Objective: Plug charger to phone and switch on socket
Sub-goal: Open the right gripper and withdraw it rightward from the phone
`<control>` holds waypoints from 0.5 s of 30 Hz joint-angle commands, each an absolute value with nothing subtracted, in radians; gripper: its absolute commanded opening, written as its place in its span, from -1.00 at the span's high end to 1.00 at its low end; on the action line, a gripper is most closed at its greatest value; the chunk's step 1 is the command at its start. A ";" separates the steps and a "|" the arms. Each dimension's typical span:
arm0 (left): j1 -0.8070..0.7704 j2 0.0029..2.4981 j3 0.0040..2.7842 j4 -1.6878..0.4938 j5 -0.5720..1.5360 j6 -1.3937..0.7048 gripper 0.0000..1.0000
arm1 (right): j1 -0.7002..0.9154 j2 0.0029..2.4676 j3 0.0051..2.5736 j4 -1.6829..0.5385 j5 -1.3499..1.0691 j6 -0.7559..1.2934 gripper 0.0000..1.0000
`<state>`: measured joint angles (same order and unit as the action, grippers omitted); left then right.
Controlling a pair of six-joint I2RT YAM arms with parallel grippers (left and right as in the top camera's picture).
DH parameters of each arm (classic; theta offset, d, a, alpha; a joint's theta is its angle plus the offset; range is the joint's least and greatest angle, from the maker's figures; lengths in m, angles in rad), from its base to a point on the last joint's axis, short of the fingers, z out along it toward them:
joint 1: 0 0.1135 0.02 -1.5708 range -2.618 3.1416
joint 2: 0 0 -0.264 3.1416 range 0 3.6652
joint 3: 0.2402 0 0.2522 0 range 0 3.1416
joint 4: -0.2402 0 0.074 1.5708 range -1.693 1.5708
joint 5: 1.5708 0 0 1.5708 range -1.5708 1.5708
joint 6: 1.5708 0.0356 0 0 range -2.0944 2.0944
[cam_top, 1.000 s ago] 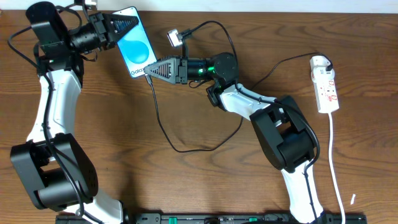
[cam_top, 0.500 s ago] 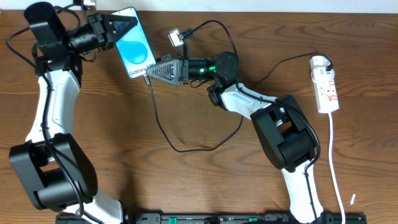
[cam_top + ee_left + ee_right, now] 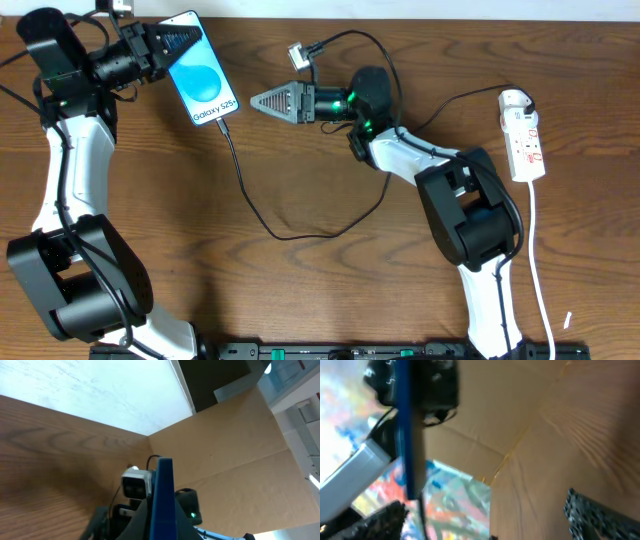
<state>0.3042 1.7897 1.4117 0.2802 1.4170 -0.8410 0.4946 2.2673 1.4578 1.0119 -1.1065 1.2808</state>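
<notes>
**Left arm holds the phone up, cable at its lower end; right gripper open beside it**

The phone point(image 3: 205, 80) is near the far left corner of the wooden table point(image 3: 180, 220). Its bright blue screen faces up and reads "Galaxy S25". The left gripper point(image 3: 188, 40) is clamped on the phone's top end. In the left wrist view the phone point(image 3: 162, 495) appears edge-on, held between the two fingers.

The charger point(image 3: 300, 237), a thin black cable, meets the phone's lower end. From there it runs down the table and loops away to the right. The plug tip is too small to tell whether it is fully seated.

The right gripper point(image 3: 258, 100) is just right of the phone's lower end and points at it without touching. In the right wrist view its fingers point(image 3: 600, 515) are spread wide with nothing between them. The phone's edge point(image 3: 409, 435) shows ahead of them.

The socket point(image 3: 526, 140), a white power strip with red marks, lies far to the right of the phone. Its white lead point(image 3: 540, 270) trails toward the near edge.
</notes>
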 commanded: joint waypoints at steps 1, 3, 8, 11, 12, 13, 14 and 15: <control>0.311 1.790 1.411 0.286 1.452 -0.843 0.85 | 0.476 2.263 1.466 0.918 -1.110 1.150 -0.99; 0.311 1.790 1.411 0.286 1.452 -0.843 0.85 | 0.469 2.263 1.466 0.844 -1.105 1.106 -0.99; 0.311 1.790 1.411 0.286 1.451 -0.843 0.85 | 0.459 2.263 1.466 0.665 -1.055 0.999 -0.98; 0.311 1.790 1.411 0.286 1.451 -0.843 0.85 | 0.457 2.257 1.466 0.524 -0.995 0.922 -0.98; 0.311 1.790 1.411 0.286 1.451 -0.843 0.85 | 0.457 2.252 1.466 0.468 -0.971 0.888 -0.98; 0.311 1.790 1.411 0.286 1.451 -0.843 0.85 | 0.457 2.244 1.466 0.410 -0.946 0.854 -0.99; 0.311 1.790 1.411 0.286 1.451 -0.843 0.85 | 0.457 2.234 1.466 0.350 -0.917 0.818 -0.98; 0.311 1.790 1.411 0.286 1.451 -0.843 0.85 | 0.457 2.217 1.466 0.266 -0.873 0.764 -0.99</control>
<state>0.3050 1.7897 1.4117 0.2802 1.4204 -0.8410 0.4618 2.2658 1.4593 0.3450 -0.9852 0.9306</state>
